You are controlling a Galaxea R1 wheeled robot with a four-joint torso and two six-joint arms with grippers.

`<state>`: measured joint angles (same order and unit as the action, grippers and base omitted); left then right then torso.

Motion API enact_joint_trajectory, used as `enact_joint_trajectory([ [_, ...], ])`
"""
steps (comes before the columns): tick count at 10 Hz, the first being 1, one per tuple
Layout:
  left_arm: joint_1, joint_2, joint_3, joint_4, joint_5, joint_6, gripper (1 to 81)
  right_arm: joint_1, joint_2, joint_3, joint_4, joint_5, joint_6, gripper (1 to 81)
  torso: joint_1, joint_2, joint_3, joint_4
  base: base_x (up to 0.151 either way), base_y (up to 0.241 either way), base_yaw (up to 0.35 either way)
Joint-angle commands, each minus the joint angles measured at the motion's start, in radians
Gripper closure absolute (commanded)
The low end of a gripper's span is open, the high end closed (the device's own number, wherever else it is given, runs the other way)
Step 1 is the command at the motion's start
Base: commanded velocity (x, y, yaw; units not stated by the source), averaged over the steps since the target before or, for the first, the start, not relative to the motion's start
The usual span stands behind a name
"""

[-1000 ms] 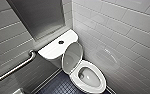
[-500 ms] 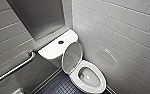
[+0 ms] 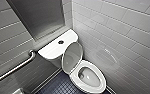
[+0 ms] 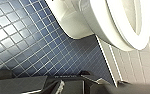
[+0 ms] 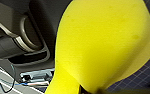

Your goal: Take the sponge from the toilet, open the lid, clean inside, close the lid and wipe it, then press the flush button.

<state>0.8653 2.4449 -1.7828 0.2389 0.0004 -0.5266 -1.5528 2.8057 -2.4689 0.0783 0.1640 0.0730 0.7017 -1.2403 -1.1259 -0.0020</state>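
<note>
The white toilet [image 3: 100, 80] stands in the corner with its lid [image 3: 72, 57] raised against the tank, leaving the seat ring and bowl exposed. The dark flush button [image 3: 61, 42] sits in the middle of the flat tank top. In the right wrist view the yellow sponge [image 5: 103, 45] looms large, squeezed at its lower end in my right gripper [image 5: 88, 90], which is shut on it. The left wrist view looks along the floor at the underside of the toilet bowl [image 4: 111, 25]. My left gripper [image 4: 71, 83] is open and holds nothing.
A metal grab bar [image 3: 13, 68] runs along the grey tiled wall left of the tank, below a recessed niche [image 3: 38, 17]. Tiled wall closes in on the toilet's right. Dark blue small-tiled floor [image 4: 28, 40] lies in front of the bowl.
</note>
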Motion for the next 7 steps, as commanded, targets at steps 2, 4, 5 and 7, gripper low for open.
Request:
enact_joint_trajectory([
  [2, -0.2, -0.055, 0.017, -0.004, 0.015, -0.192, 1.0, -0.028, -0.036, 0.032, 0.067, -0.067, -0.042, 81.1, 0.0, 0.0, 0.0, 0.0, 0.0, 0.0, 0.0],
  [4, -0.237, -0.041, -0.013, -0.001, -0.072, -0.332, 1.0, -0.011, -0.018, 0.032, 0.07, -0.074, -0.035, 81.1, 0.0, 0.001, 0.0, 0.0, 0.0, 0.0, 0.0],
  [5, -0.245, -0.038, -0.024, -0.001, -0.137, -0.363, 1.0, -0.017, -0.013, 0.036, 0.06, -0.075, -0.041, 81.1, 0.0, 0.001, 0.0, 0.0, 0.0, 0.0, 0.0],
  [7, -0.294, -0.021, -0.061, -0.003, -0.149, -0.421, 1.0, -0.044, -0.032, 0.088, 0.043, -0.048, -0.045, 81.1, 0.0, 0.002, 0.0, 0.0, 0.0, 0.0, 0.0],
])
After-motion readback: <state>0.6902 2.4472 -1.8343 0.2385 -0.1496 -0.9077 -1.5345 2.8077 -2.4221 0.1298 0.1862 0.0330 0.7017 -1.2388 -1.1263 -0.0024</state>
